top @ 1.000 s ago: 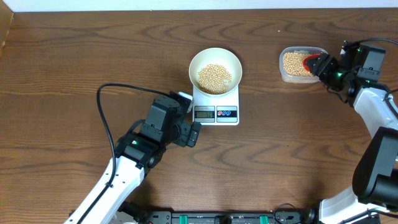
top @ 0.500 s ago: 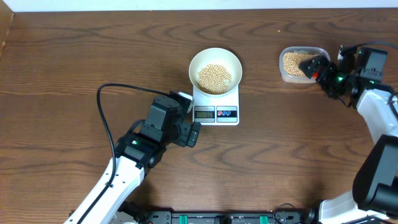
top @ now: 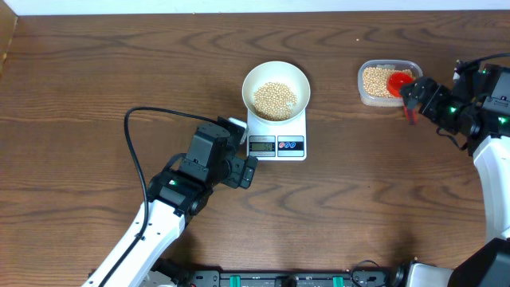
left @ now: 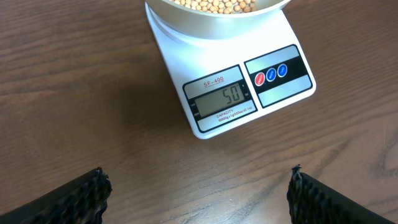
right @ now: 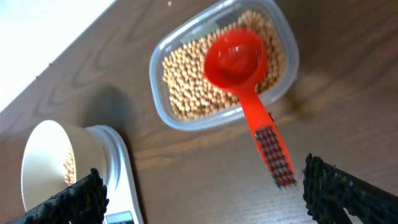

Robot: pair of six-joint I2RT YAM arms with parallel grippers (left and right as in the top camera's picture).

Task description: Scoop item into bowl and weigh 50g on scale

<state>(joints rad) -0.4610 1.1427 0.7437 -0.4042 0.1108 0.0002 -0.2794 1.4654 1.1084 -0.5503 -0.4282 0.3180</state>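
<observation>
A white bowl (top: 276, 85) holding beige beans (top: 275, 99) stands on the white scale (top: 277, 140). In the left wrist view the scale (left: 242, 93) shows 50 on its display. My left gripper (top: 248, 172) is open and empty just left of the scale's front; its fingers frame bare table (left: 199, 199). A red scoop (top: 398, 82) rests with its head in the clear tub of beans (top: 378, 82) and its handle over the rim (right: 264, 140). My right gripper (top: 420, 100) is open and empty, just right of the tub, apart from the scoop (right: 202, 196).
The clear plastic tub (right: 186, 118) stands at the back right of the wooden table. A black cable (top: 139, 139) loops left of my left arm. The table's far edge runs along the top of the overhead view.
My right gripper let go of the red scoop, left it lying in the tub, and drew back to the right. The left arm has not moved.
</observation>
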